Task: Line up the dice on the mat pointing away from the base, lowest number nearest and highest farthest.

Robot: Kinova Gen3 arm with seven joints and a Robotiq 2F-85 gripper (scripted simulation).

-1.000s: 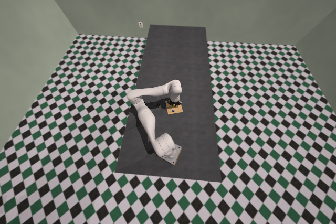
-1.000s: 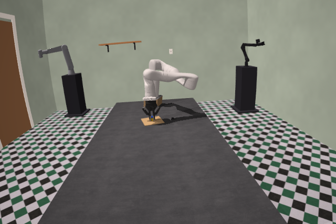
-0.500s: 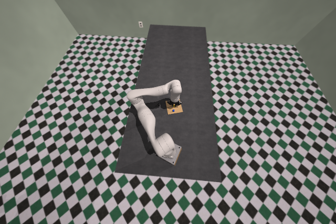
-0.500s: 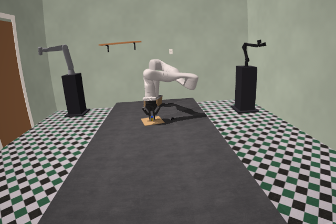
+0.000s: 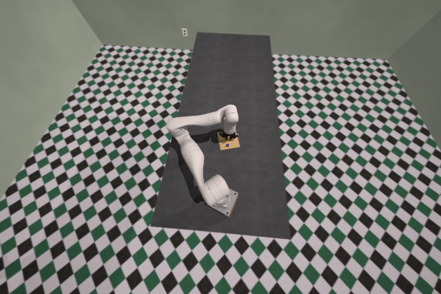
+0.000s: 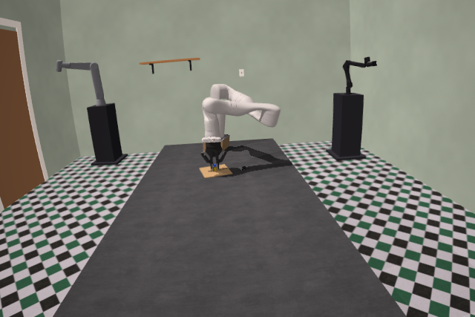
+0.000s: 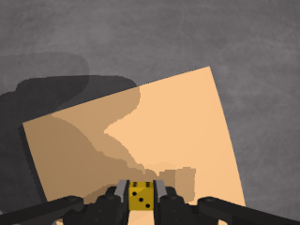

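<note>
Placement step, yellow die. The tool (image 7: 142,208) is clamped on the yellow die (image 7: 142,195), its two fingers pressed against the die's left and right faces in the wrist view. The face turned toward the wrist camera carries several black pips; the exact count is too small to read with certainty. The die hangs low over the tan mat (image 7: 182,126) as the wrist view frames it, and whether it already touches the mat cannot be told.

In the top view the mat (image 5: 233,146) lies flat on the dark desk (image 5: 227,80), ahead of the robot's base plate (image 5: 233,201), with the tool (image 5: 227,136) over its far part. A blue die (image 5: 227,144) rests on the mat, nearer the base than the held die. The third die is not made out in any view; it may be hidden beneath the tool.

Judged stage: at least one die is placed, and the yellow one is at or near set-down, at the far end of the line. The next move calls for seating the die squarely on the mat, directly beyond the blue die along the line running away from the base, then parting the fingers gently and lifting straight up, so that the die neither tips nor turns to another face and the mat is not dragged.
</note>
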